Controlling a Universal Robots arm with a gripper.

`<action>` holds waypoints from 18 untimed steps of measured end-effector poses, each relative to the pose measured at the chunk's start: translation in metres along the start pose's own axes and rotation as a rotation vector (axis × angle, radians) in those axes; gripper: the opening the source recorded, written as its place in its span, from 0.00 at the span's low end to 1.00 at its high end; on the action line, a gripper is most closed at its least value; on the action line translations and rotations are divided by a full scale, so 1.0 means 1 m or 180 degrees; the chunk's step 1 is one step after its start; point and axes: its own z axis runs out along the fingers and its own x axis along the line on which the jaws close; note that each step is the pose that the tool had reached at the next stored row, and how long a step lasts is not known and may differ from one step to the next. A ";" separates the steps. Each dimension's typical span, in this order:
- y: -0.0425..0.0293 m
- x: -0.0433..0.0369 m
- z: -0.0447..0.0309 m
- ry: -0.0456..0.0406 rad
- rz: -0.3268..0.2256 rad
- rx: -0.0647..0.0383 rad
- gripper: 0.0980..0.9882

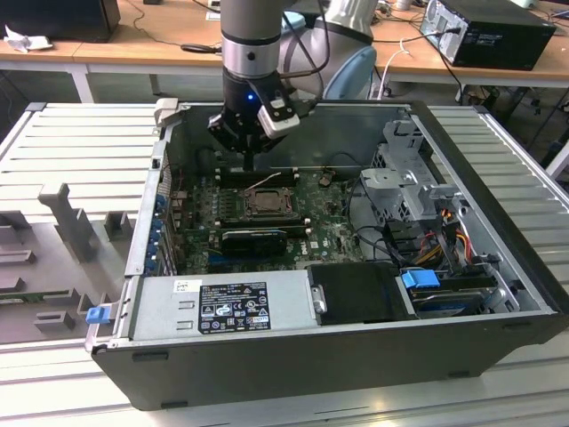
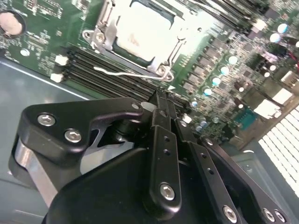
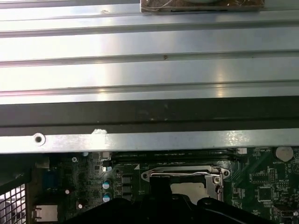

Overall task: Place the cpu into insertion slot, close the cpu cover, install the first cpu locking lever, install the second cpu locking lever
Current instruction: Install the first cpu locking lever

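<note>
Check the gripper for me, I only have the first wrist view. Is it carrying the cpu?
Observer: No. In the second wrist view the gripper looks shut with nothing in it.
Operator: Where is it relative to the socket?
Observer: In the exterior view it hangs low inside the case, just on the far side of the cpu cover.
Operator: Anything loose near the cover?
Observer: In the second wrist view the thin pale rod over the memory slots beside the cover is a cpu locking lever, not a loose wire.

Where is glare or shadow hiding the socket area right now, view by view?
Second wrist view: glare washes out the cpu inside the cpu cover; the gripper looms dark and soft. First wrist view: bright sheen on the case wall, socket dim. Exterior view: even light, board shaded by the case.
</note>
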 end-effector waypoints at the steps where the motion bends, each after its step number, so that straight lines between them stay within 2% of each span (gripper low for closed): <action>1: 0.0001 -0.0029 0.0005 0.0000 -0.0001 0.0000 0.01; 6: 0.0003 -0.0107 0.0018 0.0000 -0.0007 0.0000 0.01; 9: 0.0004 -0.0126 0.0021 0.0001 -0.0022 0.0001 0.01; 11: 0.0004 -0.0132 0.0021 0.0002 -0.0057 -0.0012 0.01; 12: 0.0005 -0.0133 0.0022 0.0003 -0.0081 -0.0029 0.01; 13: 0.0005 -0.0132 0.0021 0.0010 -0.0170 -0.0163 0.01; 14: 0.0005 -0.0136 0.0029 0.0012 -0.0213 -0.0206 0.01; 15: 0.0003 -0.0180 0.0106 0.0017 -0.0270 -0.0203 0.01; 18: 0.0004 -0.0229 0.0167 0.0019 -0.0297 -0.0203 0.01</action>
